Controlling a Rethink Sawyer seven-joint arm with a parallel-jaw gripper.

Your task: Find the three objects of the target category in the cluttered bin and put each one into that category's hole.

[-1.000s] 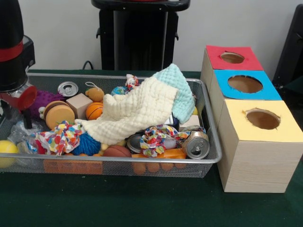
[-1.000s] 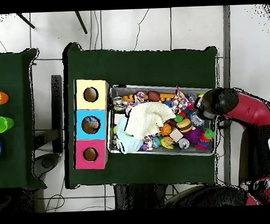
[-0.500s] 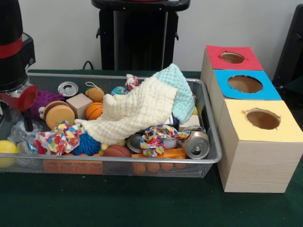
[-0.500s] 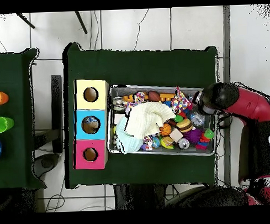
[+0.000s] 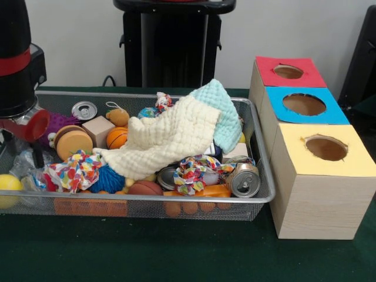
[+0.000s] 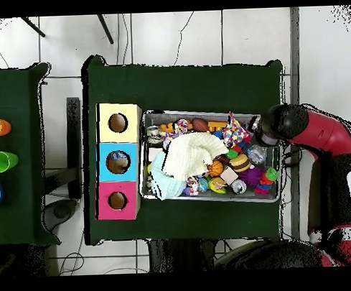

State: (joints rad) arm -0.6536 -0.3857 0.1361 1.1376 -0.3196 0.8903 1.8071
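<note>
Across the table, in the front view, the Sawyer's gripper (image 5: 23, 144) hangs over the left end of the bin (image 5: 147, 200), its thin dark fingers reaching down beside a patch of crinkled clear plastic (image 5: 23, 164) that may be one of the three objects; the plastic is too pale and half-hidden there to be sure of a blue label. Whether the gripper is open or closed cannot be told from this side, nor whether it touches or holds anything. A cream cloth (image 5: 167, 141) and a mint cloth (image 5: 220, 111) drape over the middle of the clutter, with a drink can (image 5: 244, 179) lying at the right front corner, just beside the wooden box and its hole (image 5: 304, 104) in the yellow surround. To do the search well, the judgement is that the fingers should settle squarely either side of the thin bottle wall and lift straight up, clear of the patterned rag (image 5: 73, 170) alongside, before the long carry over the cloths to the blue hole. From overhead, the arm (image 6: 314, 132) covers the bin's end farthest from the boxes, and the gripper itself is hidden beneath it; the blue-surround hole lies in the middle box of three, well apart from the arm.
</note>
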